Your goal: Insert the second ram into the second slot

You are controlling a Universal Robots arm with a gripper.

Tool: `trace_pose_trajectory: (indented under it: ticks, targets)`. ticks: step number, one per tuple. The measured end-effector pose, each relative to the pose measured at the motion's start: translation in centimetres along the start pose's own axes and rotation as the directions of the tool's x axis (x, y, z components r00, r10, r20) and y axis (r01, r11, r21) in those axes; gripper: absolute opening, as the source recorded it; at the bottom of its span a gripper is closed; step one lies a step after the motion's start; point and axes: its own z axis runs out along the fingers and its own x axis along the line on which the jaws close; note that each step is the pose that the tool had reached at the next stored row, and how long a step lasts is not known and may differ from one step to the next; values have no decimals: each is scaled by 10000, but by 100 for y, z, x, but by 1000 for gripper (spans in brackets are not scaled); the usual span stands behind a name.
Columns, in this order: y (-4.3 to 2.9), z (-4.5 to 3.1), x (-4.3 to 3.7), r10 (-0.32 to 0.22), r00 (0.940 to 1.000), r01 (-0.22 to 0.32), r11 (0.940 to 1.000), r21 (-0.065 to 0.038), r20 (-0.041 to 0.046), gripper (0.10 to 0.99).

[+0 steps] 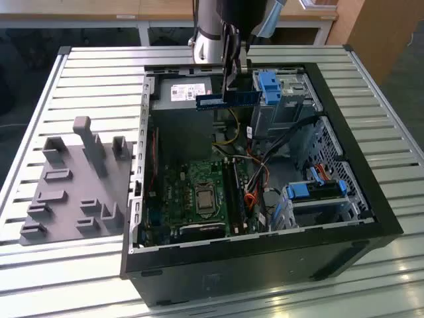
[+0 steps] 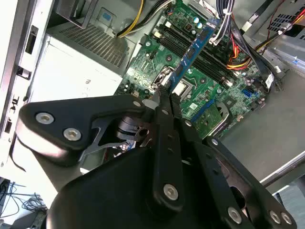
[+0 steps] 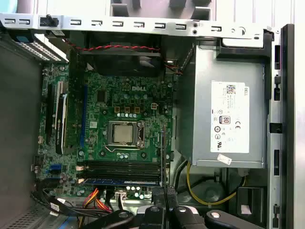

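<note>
Looking into the one open computer case [image 1: 265,255], I see a single motherboard [image 1: 173,189] on its floor. My gripper [image 1: 233,83] is clamped on the second ram [image 1: 228,99], which is held level above the case, well apart from the board. I judge it light, stiff and fragile, best pinched along the top edge, clear of the contacts. One stick is held; one other blue stick [image 3: 124,181] looks seated.

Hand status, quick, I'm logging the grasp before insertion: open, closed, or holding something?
Hand: closed, holding the ram.
</note>
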Motion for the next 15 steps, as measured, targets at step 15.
trace_pose_trajectory:
  ticks: [15]
  targets:
    - [1,-1,50,0,10000,0,10000,0,0,129]
